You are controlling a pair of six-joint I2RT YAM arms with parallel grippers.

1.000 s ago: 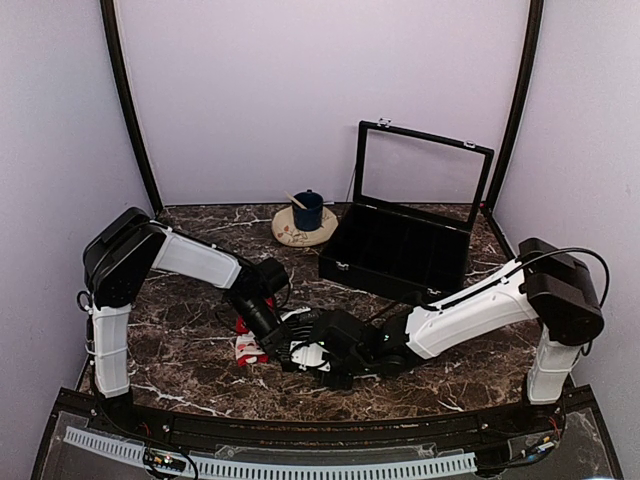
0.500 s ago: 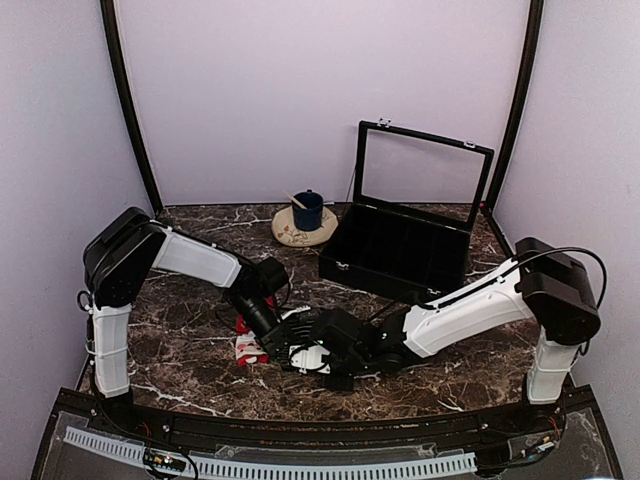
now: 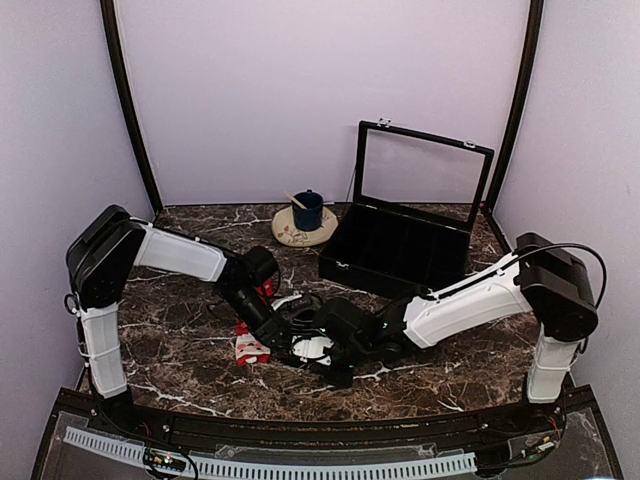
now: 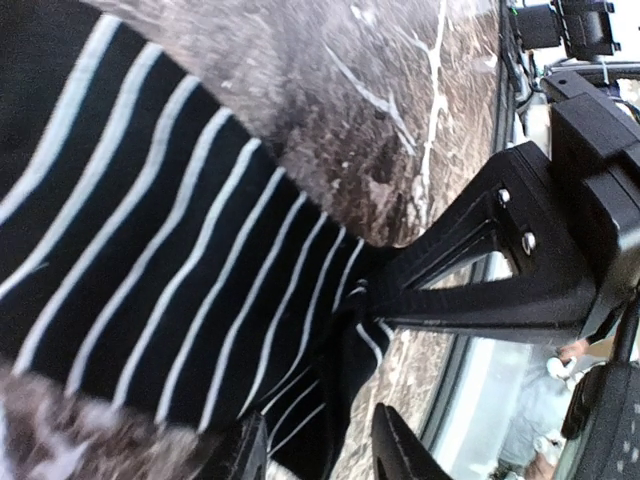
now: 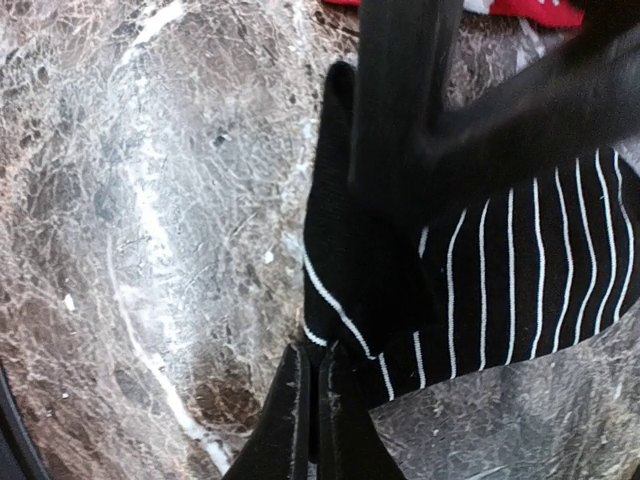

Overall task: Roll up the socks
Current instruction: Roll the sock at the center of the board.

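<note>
Zero rolls are complete. Black sock [image 5: 520, 280] lies mostly flat on the table [image 5: 130, 250], one corner pinched by the closed right gripper [image 5: 310, 400]. Left gripper [image 4: 320, 455] straddles it, part-open. Red sock [image 3: 250, 347] lies untouched, left of centre.

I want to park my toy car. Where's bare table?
Bare table at front left, between the left arm's base and the red sock, and front right, before the right arm. The middle is crowded: the left end effector and right end effector meet on the striped sock.
</note>
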